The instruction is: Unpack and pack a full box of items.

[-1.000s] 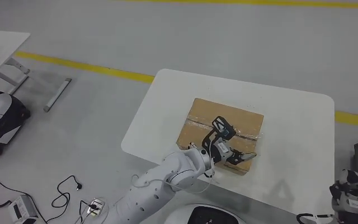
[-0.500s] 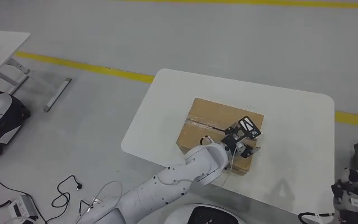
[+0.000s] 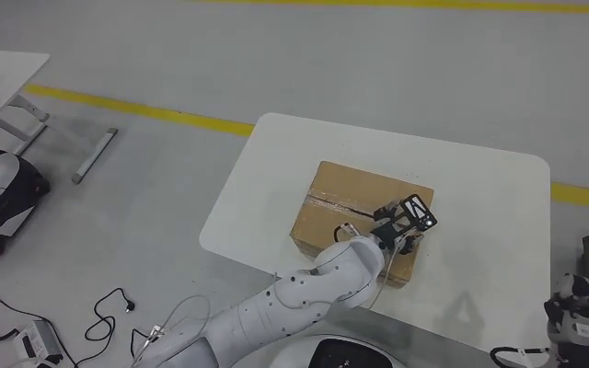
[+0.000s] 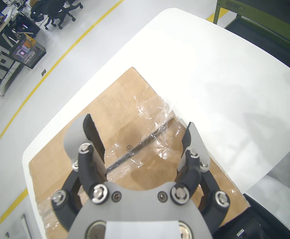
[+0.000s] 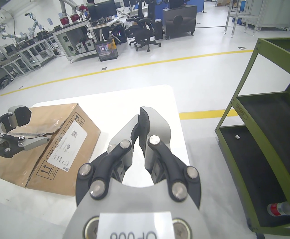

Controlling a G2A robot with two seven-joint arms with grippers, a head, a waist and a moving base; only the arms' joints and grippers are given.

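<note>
Brown cardboard box (image 3: 345,198) lying closed on the white table (image 3: 479,175), crinkled clear tape (image 4: 147,108) along its top seam. Left gripper (image 4: 139,126) poised over that seam near one end of the box, jaws wide apart, gripping nothing. Right gripper (image 5: 141,123) off by the table's edge, apart from the box, jaws together, empty; green cart (image 5: 249,108) nearby.

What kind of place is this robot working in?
Probably a robotics lab or workshop hall: yellow floor lines, workbenches carrying small robot arms, office chairs with monitors, and a green cart beside the white table.
</note>
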